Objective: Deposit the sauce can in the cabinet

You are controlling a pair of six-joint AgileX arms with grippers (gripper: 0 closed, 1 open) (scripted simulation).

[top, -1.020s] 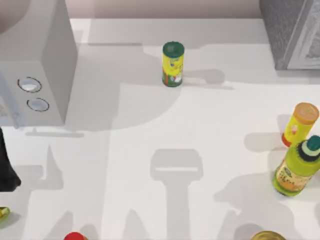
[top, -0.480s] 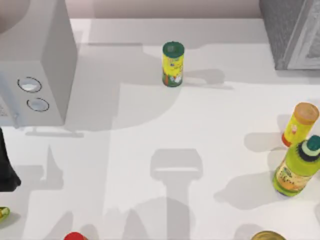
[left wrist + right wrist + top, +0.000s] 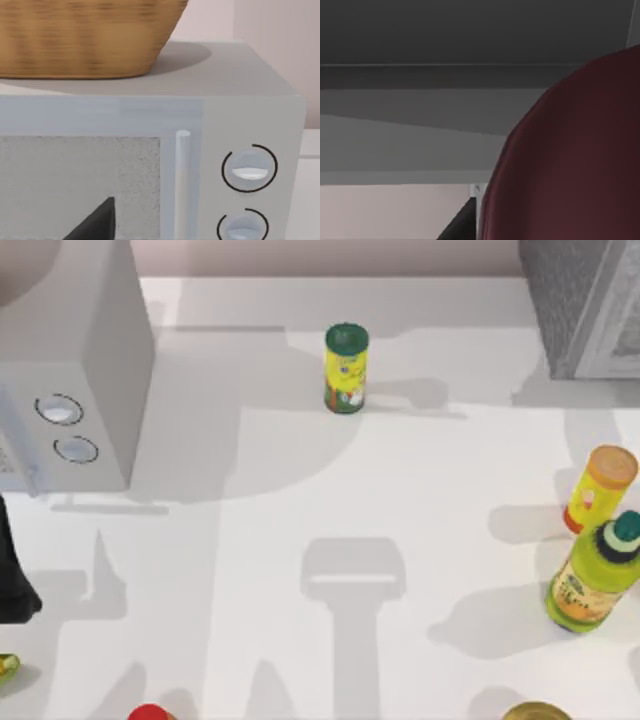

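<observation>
The sauce can (image 3: 570, 160) looms as a dark maroon curved surface very close in the right wrist view, held in my right gripper, with one dark finger (image 3: 464, 222) showing beside it. Beyond the can lie flat grey panels that look like the cabinet. In the top view the cabinet (image 3: 585, 305) stands at the table's far right corner, grey and speckled, with a lighter door. My left arm (image 3: 12, 580) is parked at the left edge, and its dark fingertip (image 3: 97, 222) points at the white box.
The white box with two knobs (image 3: 70, 370) stands at the far left, with a wicker basket (image 3: 85, 37) on top. A slim yellow can (image 3: 346, 368) stands mid-table. An orange-capped bottle (image 3: 600, 487) and a green-yellow bottle (image 3: 595, 580) stand at the right.
Nothing on the table has moved. The arm's shadow near the front middle has gone, and a new shadow lies at the foot of the cabinet.
</observation>
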